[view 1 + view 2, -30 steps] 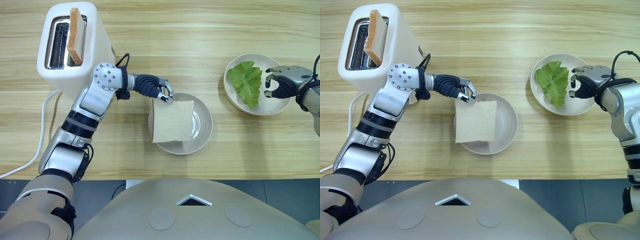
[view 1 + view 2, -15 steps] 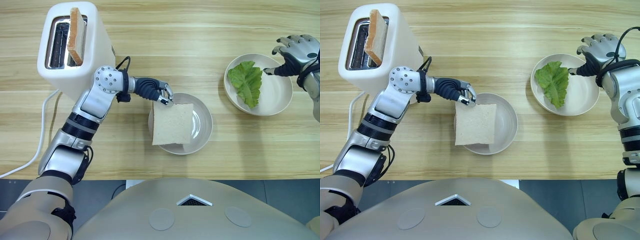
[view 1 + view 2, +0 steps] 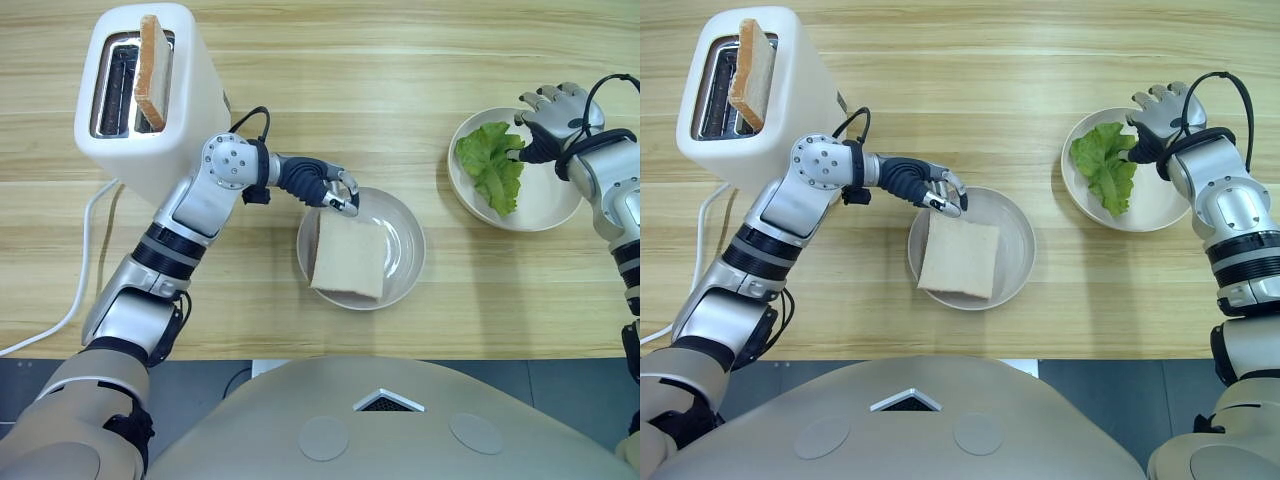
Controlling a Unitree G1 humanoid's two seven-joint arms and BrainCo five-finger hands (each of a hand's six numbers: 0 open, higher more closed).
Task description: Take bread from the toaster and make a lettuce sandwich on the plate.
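Note:
A white toaster point(image 3: 190, 110) stands at the table's far left with one bread slice point(image 3: 152, 70) upright in its slot. Another bread slice point(image 3: 350, 258) lies flat in the beige plate point(image 3: 408, 240) at the centre. My left hand point(image 3: 335, 188) hovers at that slice's top edge, its fingers parted and off the bread. At the right, a lettuce leaf point(image 3: 492, 165) rests in a second beige plate point(image 3: 560, 205). My right hand point(image 3: 550, 110) is over that plate's far rim, open, with its fingers spread just beside the lettuce.
The toaster's white cord point(image 3: 85, 270) trails down the left side to the table's front edge. Bare wooden tabletop point(image 3: 360, 90) lies behind and between the two plates.
The slice has dropped from the left hand's pinch and settled flat in the plate, turned slightly. The right hand lifted off the lettuce plate, swung back, then returned over its far rim.

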